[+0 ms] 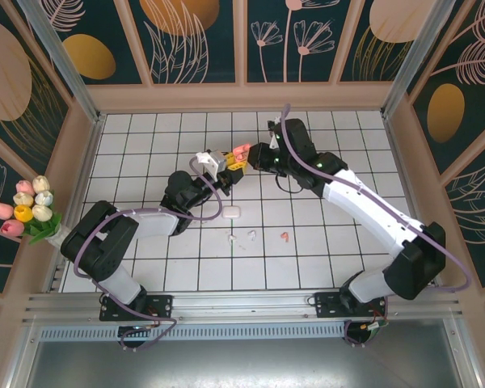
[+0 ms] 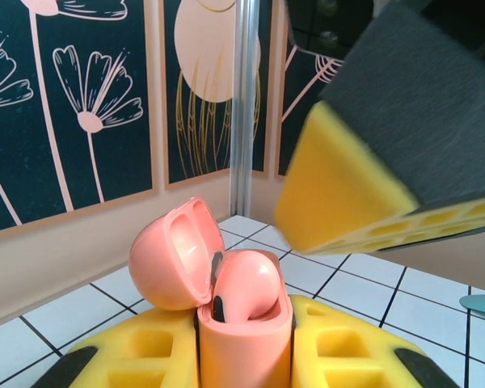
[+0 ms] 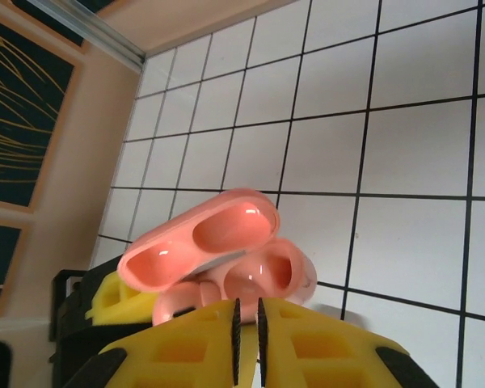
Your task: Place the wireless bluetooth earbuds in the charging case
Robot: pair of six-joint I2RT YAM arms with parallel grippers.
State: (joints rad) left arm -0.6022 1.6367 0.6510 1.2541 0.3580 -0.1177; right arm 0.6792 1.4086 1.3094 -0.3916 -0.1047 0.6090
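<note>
A salmon-pink charging case (image 2: 244, 347) stands upright with its lid (image 2: 171, 257) swung open, and my left gripper (image 2: 244, 327) is shut on its body. From above, the case (image 1: 241, 151) hangs over the tiles at mid-table. A pink earbud (image 2: 249, 284) sits in it. My right gripper (image 3: 246, 339) hovers right at the open case (image 3: 226, 259), its pads almost touching with nothing seen between them. Its yellow finger (image 2: 347, 190) looms over the case in the left wrist view. A second pink earbud (image 1: 284, 237) and two white earbuds (image 1: 232, 239) (image 1: 250, 235) lie on the tiles.
A shut white case (image 1: 231, 212) rests on the tiled floor (image 1: 145, 162) near the loose earbuds. Low beige walls (image 1: 242, 95) ring the floor. A bunch of tulips (image 1: 26, 208) sits at the left wall.
</note>
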